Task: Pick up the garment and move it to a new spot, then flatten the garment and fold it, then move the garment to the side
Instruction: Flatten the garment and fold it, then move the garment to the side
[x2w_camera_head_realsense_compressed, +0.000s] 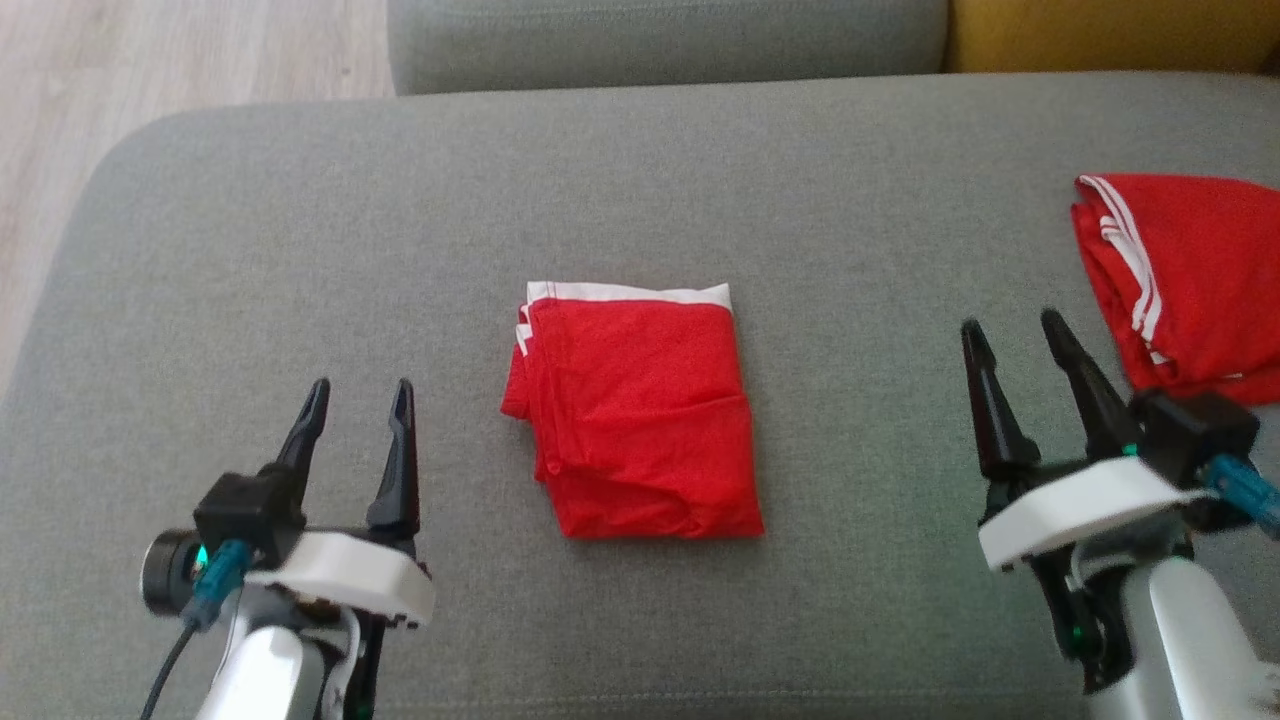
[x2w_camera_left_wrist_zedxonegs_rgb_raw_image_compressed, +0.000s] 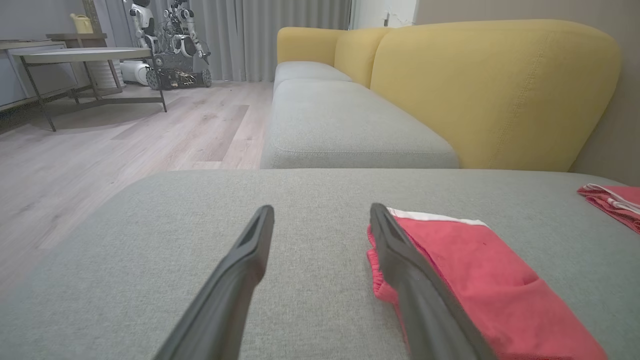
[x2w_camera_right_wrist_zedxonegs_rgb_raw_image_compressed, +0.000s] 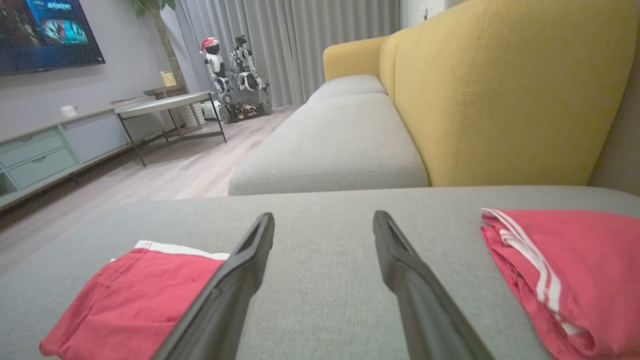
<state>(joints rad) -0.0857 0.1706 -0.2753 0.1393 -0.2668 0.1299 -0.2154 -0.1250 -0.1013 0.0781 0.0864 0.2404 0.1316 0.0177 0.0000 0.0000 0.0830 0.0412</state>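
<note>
While the head view looks down on the grey sofa seat (x2w_camera_head_realsense_compressed: 300, 250), the folded red garment (x2w_camera_head_realsense_compressed: 635, 415) sits dead centre of the frame: a neat rectangle, white band along its top edge, lying flat on the fabric. Left claw (x2w_camera_head_realsense_compressed: 362, 385) at the lower left, fingers spread wide, nothing between them, clear of the garment's left edge. Right claw (x2w_camera_head_realsense_compressed: 1010, 322) at the lower right, wide open too and empty, well apart from the folded piece. At the right edge of the frame a second red garment (x2w_camera_head_realsense_compressed: 1185, 280) with white stripes lies in a looser fold, just beyond the right claw. Wooden floor (x2w_camera_head_realsense_compressed: 150, 50) fills the upper left corner.

Over to the left wrist view: the left claw (x2w_camera_left_wrist_zedxonegs_rgb_raw_image_compressed: 321, 210) points across the seat, bare grey fabric showing in its gap. The folded red garment (x2w_camera_left_wrist_zedxonegs_rgb_raw_image_compressed: 480, 270) lies at the lower right, partly behind the right-hand finger. The second red garment (x2w_camera_left_wrist_zedxonegs_rgb_raw_image_compressed: 612, 197) peeks in at the right edge, and a yellow backrest (x2w_camera_left_wrist_zedxonegs_rgb_raw_image_compressed: 490, 90) rises at the upper right.

Now the right wrist view: right claw (x2w_camera_right_wrist_zedxonegs_rgb_raw_image_compressed: 324, 216) parted over bare seat, folded red garment (x2w_camera_right_wrist_zedxonegs_rgb_raw_image_compressed: 125, 290) at the lower left, second red garment (x2w_camera_right_wrist_zedxonegs_rgb_raw_image_compressed: 575, 260) at the lower right, neither one touched
</note>
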